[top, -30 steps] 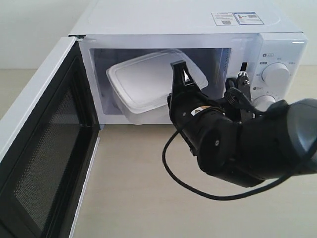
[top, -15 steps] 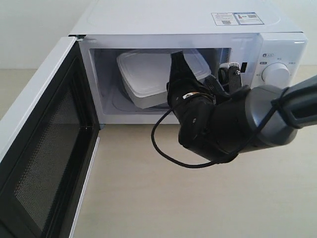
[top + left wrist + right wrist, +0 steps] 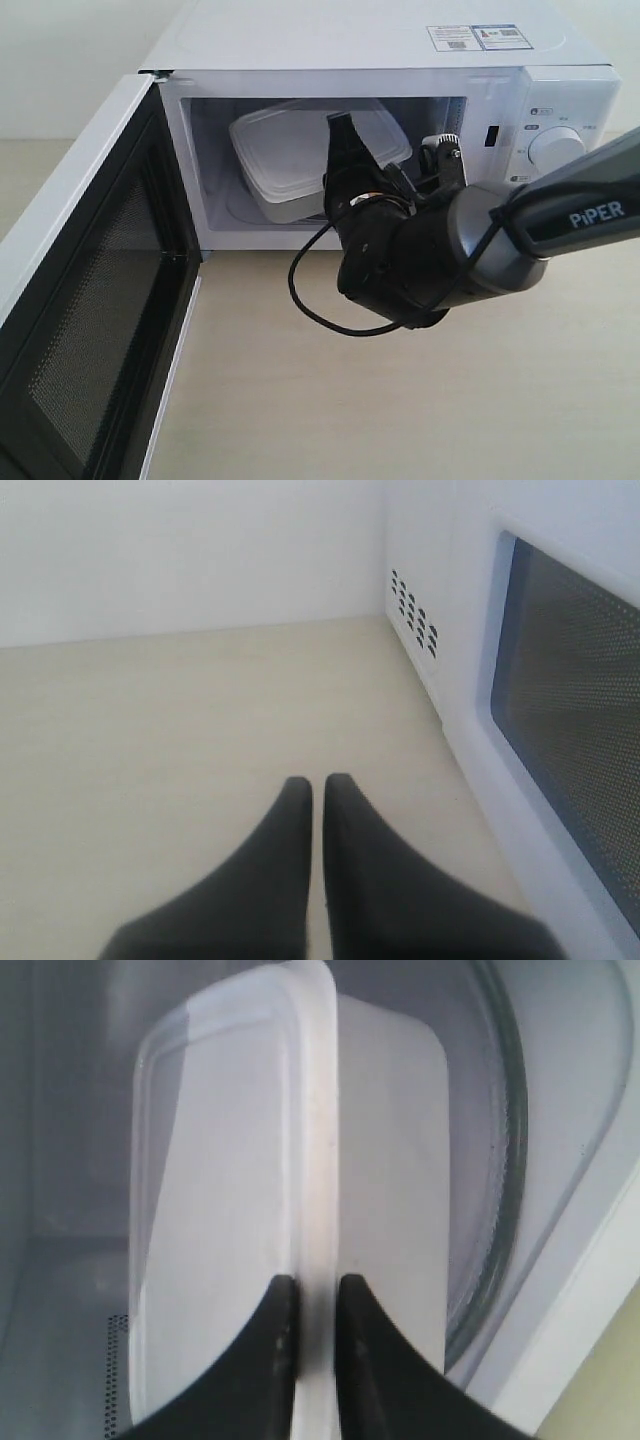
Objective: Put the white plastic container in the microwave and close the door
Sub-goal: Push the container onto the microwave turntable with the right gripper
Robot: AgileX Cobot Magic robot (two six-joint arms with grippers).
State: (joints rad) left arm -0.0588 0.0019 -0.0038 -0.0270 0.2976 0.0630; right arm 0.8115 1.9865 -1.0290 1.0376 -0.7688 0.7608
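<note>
1. The microwave (image 3: 380, 40) stands on the table (image 3: 300, 400). Its door (image 3: 80, 280) is wide open at the left.
2. The container (image 3: 300, 150) is inside the cavity, lid on and tilted, over the turntable (image 3: 500, 1160). Contact with the turntable cannot be determined.
3. The right gripper (image 3: 310, 1285) reaches through the opening. Its fingers clamp the container's near rim.
4. The left gripper (image 3: 317, 785) hangs over the table near the door's outer face. Its fingers are pressed together, holding nothing.

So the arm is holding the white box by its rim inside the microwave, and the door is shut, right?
No, the door stands wide open, as the exterior view shows. The rest holds: the right gripper pinches the rim of the white plastic container inside the microwave.
</note>
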